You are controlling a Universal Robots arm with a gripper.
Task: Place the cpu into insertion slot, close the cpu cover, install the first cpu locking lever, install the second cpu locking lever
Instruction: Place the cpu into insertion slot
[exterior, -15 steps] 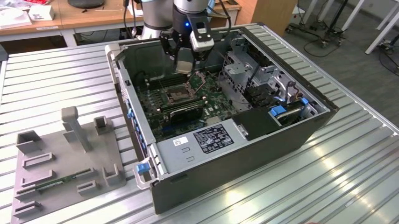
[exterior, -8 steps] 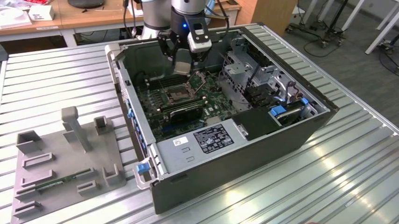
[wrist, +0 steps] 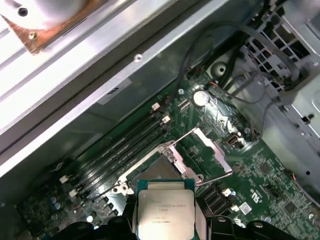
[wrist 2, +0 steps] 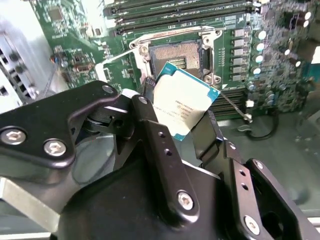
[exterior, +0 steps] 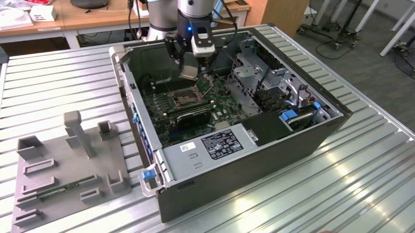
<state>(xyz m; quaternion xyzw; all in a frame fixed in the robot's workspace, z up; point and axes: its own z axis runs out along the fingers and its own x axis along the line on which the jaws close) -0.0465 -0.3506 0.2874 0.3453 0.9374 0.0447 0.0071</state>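
My gripper (exterior: 190, 69) hangs inside the open computer case, shut on the cpu (exterior: 188, 73), a small silver-topped square chip held by its edges. In the second wrist view the cpu (wrist 2: 182, 102) (wrist: 165, 212) sits tilted between the black fingers (wrist 2: 150, 130), above and a little to one side of the insertion slot (wrist 2: 175, 54) (wrist: 150, 172). The slot (exterior: 183, 99) is a dark square socket on the green board, and it is bare. The cpu cover (wrist: 207, 155) (wrist 2: 116, 64) stands swung open beside the slot. A thin wire lever (wrist 2: 235, 107) sticks up by the socket.
The case walls (exterior: 129, 92) close in the work space. Long black memory slots (wrist: 120, 145) run beside the socket, and a metal drive cage (exterior: 259, 77) with cables stands to the exterior view's right. A grey fixture (exterior: 71, 165) lies on the slatted table at the exterior view's left.
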